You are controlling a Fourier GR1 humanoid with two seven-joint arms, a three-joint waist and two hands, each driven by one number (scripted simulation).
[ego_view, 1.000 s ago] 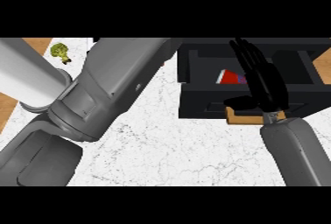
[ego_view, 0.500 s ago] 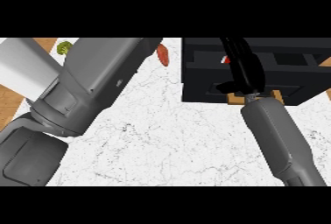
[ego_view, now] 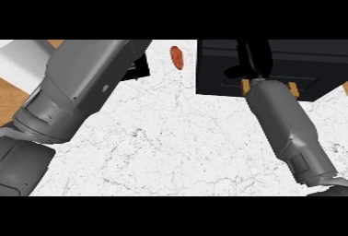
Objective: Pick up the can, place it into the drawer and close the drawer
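Note:
The black drawer unit (ego_view: pixel 306 64) stands at the back right of the white marble counter (ego_view: pixel 170 138). Its front looks pushed in, and no opening or inside shows. The can is not visible. My right hand (ego_view: pixel 253 55) lies against the drawer front with its fingers straight, dark against the dark panel, and the thumb sticks out to the left. My left forearm (ego_view: pixel 75 87) crosses the left side of the view. Only a black bit of a box-like item (ego_view: pixel 140 68) shows past it.
A red-brown oblong item (ego_view: pixel 176 57) lies on the counter just left of the drawer unit. Tan wooden pieces (ego_view: pixel 293 90) of the drawer's handle show beside my right wrist. Wood (ego_view: pixel 12 99) borders the counter at the left, and a pale block (ego_view: pixel 20 50) sits at the back left.
The drawer's open inside with the red can showed before; now only the shut dark front shows. My right hand has pushed forward against it, and the green item at back left has left the view.

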